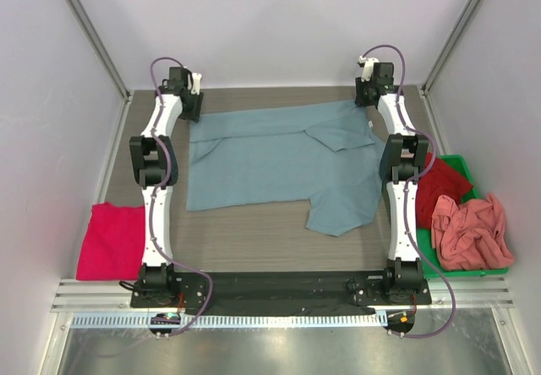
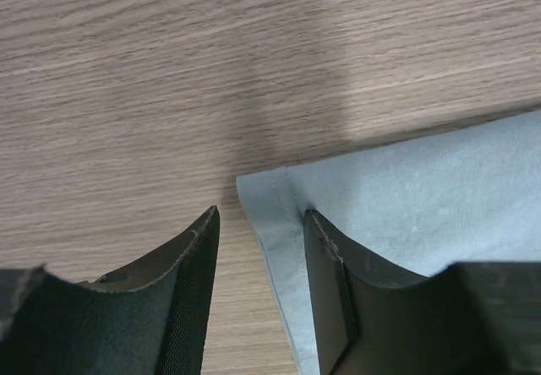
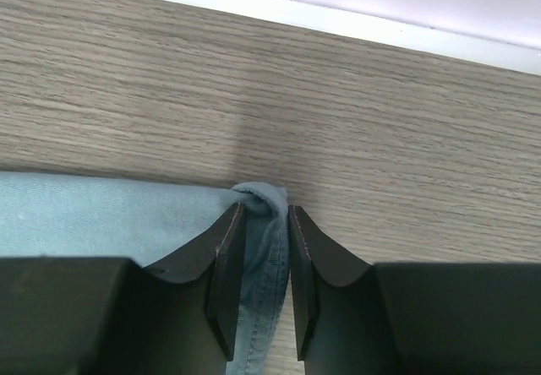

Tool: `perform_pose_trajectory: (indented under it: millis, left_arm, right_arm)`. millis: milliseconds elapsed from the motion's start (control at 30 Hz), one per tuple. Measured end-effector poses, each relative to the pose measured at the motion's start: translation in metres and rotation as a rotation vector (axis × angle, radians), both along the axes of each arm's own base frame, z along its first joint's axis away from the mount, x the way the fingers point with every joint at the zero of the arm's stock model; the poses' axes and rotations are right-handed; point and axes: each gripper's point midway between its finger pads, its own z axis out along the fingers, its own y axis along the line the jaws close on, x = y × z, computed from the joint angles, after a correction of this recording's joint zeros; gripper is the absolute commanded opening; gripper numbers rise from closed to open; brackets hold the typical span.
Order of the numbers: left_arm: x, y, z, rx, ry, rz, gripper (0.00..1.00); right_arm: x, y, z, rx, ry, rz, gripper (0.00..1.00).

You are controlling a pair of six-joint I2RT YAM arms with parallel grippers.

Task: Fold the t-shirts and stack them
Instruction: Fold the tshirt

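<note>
A dusty grey-blue t-shirt [image 1: 270, 160] lies spread on the wooden table, its far right part folded over. My left gripper [image 1: 193, 105] is low at the shirt's far left corner. In the left wrist view it [image 2: 259, 214] is open, with the hemmed corner [image 2: 279, 198] lying between the fingers and one finger resting on the cloth. My right gripper [image 1: 368, 96] is at the far right corner. In the right wrist view it [image 3: 264, 208] is closing on a bunched edge of the grey-blue shirt [image 3: 266, 248]. A magenta-pink shirt [image 1: 110, 241] lies folded at the left.
A green plastic bin [image 1: 461, 165] stands at the right edge and holds a red shirt [image 1: 444, 187] and a crumpled salmon-pink shirt [image 1: 469, 231]. White enclosure walls stand close behind both grippers. Both arm bases sit on a black plate at the near edge.
</note>
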Motion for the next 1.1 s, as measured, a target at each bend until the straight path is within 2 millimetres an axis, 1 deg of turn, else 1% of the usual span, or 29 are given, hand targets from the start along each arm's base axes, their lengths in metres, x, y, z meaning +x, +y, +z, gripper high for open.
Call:
perform_pose_trajectory:
  millis: [67, 200, 300, 367, 400, 433, 533, 733, 833, 933, 1033, 1067, 1100]
  left_arm:
    - [0.001, 0.0, -0.002, -0.001, -0.001, 0.001, 0.45]
    - [0.005, -0.001, -0.002, -0.006, -0.01, 0.002, 0.44]
    - [0.006, -0.002, -0.003, -0.013, -0.015, 0.012, 0.38]
    - [0.008, -0.003, -0.003, -0.019, -0.021, 0.014, 0.28]
    - [0.009, -0.005, -0.003, -0.022, -0.024, 0.014, 0.19]
    - [0.01, -0.007, -0.004, -0.025, -0.026, 0.012, 0.0]
    - [0.014, -0.011, -0.004, -0.015, -0.041, 0.009, 0.0]
    - [0.02, -0.01, -0.003, 0.006, -0.064, 0.019, 0.0]
    - [0.02, -0.009, -0.001, 0.012, -0.067, 0.023, 0.0]
    - [0.021, -0.008, 0.003, 0.019, -0.075, 0.024, 0.0]
    - [0.022, -0.007, 0.018, 0.022, -0.096, 0.023, 0.0]
    - [0.022, -0.007, 0.027, 0.022, -0.108, 0.021, 0.0]
    - [0.023, -0.007, 0.039, 0.022, -0.125, 0.021, 0.0]
  right_arm:
    - [0.0, 0.0, 0.0, 0.0, 0.0, 0.001, 0.28]
    - [0.0, 0.001, -0.001, 0.002, 0.001, 0.003, 0.27]
    - [0.0, 0.0, -0.001, 0.001, 0.001, 0.002, 0.27]
    - [0.0, 0.0, -0.001, 0.001, 0.001, 0.003, 0.21]
    - [0.0, 0.0, -0.001, 0.001, 0.001, 0.002, 0.12]
    - [0.0, 0.0, -0.001, -0.001, 0.001, 0.004, 0.09]
    - [0.0, 0.0, -0.001, 0.0, 0.001, 0.002, 0.01]
    - [0.005, 0.0, -0.001, 0.005, -0.017, -0.001, 0.01]
    - [0.008, 0.001, 0.005, 0.005, -0.034, 0.0, 0.01]
    - [0.012, 0.002, 0.017, 0.006, -0.062, 0.013, 0.01]
    - [0.015, 0.005, 0.034, 0.013, -0.093, 0.031, 0.01]
    - [0.015, 0.006, 0.04, 0.017, -0.101, 0.036, 0.01]
    - [0.015, 0.008, 0.051, 0.022, -0.116, 0.043, 0.01]
